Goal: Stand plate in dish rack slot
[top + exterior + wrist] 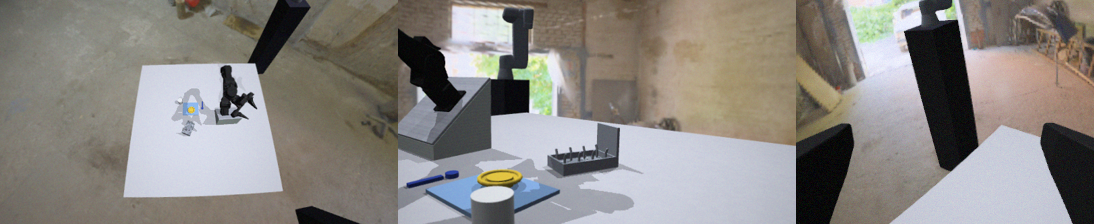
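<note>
Since the gripper [249, 107] hangs off to the side with jaws spread and empty, well apart from the yellow plate [191, 109] lying flat on the blue mat [186, 106], it should swing over and descend onto the rim.

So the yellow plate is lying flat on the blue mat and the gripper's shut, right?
Not quite: the plate does lie flat on the mat, but the gripper is open, holding nothing. The top view shows its fingers spread apart.
</note>
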`<state>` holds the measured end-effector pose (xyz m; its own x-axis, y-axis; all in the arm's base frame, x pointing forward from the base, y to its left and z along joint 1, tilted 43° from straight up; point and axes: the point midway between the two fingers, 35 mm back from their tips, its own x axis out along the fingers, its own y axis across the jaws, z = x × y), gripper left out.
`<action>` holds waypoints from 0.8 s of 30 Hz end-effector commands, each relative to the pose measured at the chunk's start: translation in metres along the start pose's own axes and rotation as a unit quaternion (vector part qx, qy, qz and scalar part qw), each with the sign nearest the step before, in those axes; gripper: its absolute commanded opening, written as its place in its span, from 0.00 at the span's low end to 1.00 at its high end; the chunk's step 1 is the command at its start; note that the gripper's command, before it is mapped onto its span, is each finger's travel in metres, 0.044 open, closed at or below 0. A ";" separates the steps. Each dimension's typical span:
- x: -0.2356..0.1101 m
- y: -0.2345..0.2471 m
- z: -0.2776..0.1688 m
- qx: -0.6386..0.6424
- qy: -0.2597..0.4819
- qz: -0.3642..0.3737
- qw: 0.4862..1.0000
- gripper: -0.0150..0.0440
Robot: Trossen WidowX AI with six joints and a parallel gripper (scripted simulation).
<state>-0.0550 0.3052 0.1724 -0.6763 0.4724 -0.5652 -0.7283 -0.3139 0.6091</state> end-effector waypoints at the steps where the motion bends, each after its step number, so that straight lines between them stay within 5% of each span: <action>1: -0.009 -0.030 0.001 0.039 -0.005 -0.054 0.998 0.93; 24: -0.110 -0.189 -0.048 0.273 -0.017 -0.353 0.895 0.93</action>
<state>0.1310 0.2839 0.1002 -0.1136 0.4641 -0.8785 -0.8343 0.4356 0.3380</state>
